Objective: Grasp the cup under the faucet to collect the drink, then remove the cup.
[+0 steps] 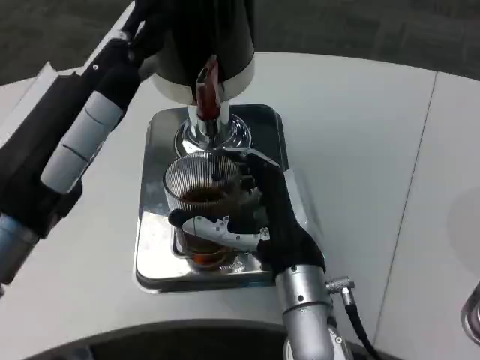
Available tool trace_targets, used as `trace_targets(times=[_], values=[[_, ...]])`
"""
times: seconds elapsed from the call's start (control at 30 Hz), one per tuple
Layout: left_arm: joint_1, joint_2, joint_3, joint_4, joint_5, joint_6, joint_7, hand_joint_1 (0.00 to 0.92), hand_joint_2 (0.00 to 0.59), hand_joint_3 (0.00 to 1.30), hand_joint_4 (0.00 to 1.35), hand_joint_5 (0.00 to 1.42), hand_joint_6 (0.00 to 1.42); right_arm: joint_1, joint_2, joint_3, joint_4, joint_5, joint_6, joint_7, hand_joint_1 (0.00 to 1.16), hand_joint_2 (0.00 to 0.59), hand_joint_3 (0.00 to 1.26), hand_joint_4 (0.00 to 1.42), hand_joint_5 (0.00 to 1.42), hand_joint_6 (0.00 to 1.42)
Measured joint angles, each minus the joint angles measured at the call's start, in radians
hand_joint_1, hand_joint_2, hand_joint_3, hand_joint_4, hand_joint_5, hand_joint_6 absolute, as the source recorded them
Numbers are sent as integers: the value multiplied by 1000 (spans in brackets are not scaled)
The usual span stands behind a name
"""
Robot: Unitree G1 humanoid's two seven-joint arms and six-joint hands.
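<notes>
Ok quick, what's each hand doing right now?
Left hand: up by the dispenser; grip cannot be told.
Right hand: holding the cup.

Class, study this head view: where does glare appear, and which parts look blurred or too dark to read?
Head view: glare on the steel tray and faucet; the dispenser is near-black, detail lost; the left arm is soft-edged; the cup and right hand stay fairly sharp.

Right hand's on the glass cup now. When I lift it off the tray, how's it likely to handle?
The cup looks like ribbed clear glass, so probably rigid, fragile, and somewhat slippery in the right hand. It holds dark drink and has no lid, so tilting would likely spill it. The shiny tray may be wet, so lift straight up.
</notes>
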Motion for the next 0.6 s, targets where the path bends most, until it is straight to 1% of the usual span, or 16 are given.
trace_targets(times=[0.13,0.23,0.27,0.37,0.5,0.6], values=[[48,8,31,-22,36,-46,2,0,94,0,0,0,0,23,2,2,-41,-1,3,12,913,126,775,845,1036,936],[80,14,39,-28,41,-82,1,0,94,0,0,0,0,35,4,3,-72,-5,5,22,913,127,776,855,1036,938],[101,18,47,-28,41,-104,-4,0,94,0,0,0,0,48,6,4,-99,-8,11,32,914,127,776,855,1036,938],[124,34,61,-28,41,-125,-11,0,94,0,0,0,0,75,9,5,-144,-11,17,42,914,126,777,853,1036,940],[136,46,71,-28,41,-154,-12,0,95,0,0,0,0,111,14,11,-197,-15,31,66,914,124,777,850,1036,941],[150,60,81,-28,40,-169,-14,0,95,0,0,0,0,153,17,17,-253,-21,52,92,914,123,777,849,1036,942]])
